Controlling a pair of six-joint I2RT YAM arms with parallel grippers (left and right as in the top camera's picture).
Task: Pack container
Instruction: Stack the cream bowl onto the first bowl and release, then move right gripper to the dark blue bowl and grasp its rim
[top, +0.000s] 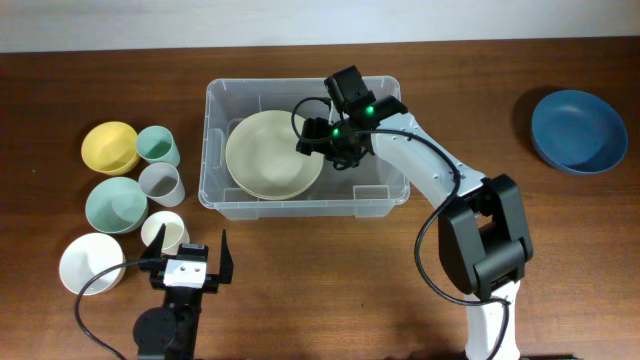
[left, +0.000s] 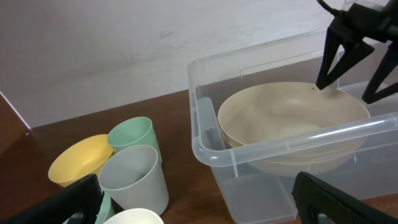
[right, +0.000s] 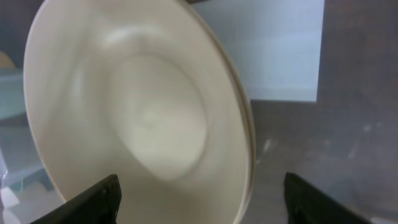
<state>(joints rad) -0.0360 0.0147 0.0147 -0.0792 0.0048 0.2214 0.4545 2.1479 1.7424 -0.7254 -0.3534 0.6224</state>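
The container (top: 214, 98), a clear plastic bin, stands mid-table with a large cream bowl (top: 265, 155) lying inside it. My right gripper (top: 325, 150) hovers open over the bowl's right rim, inside the bin. In the right wrist view the bowl (right: 143, 118) fills the left, and its rim runs between the spread fingers of the right gripper (right: 202, 202), which hold nothing. A white label (right: 273, 56) shows on the bin's base. My left gripper (top: 190, 248) rests open near the front edge, empty. Its wrist view shows the container (left: 280, 146), the bowl (left: 292, 118) and the right gripper (left: 354, 78).
Left of the bin stand a yellow bowl (top: 109, 147), a green cup (top: 157, 146), a grey cup (top: 161, 184), a green bowl (top: 116, 204), a white cup (top: 164, 233) and a white bowl (top: 92, 264). A blue bowl (top: 578, 131) sits far right.
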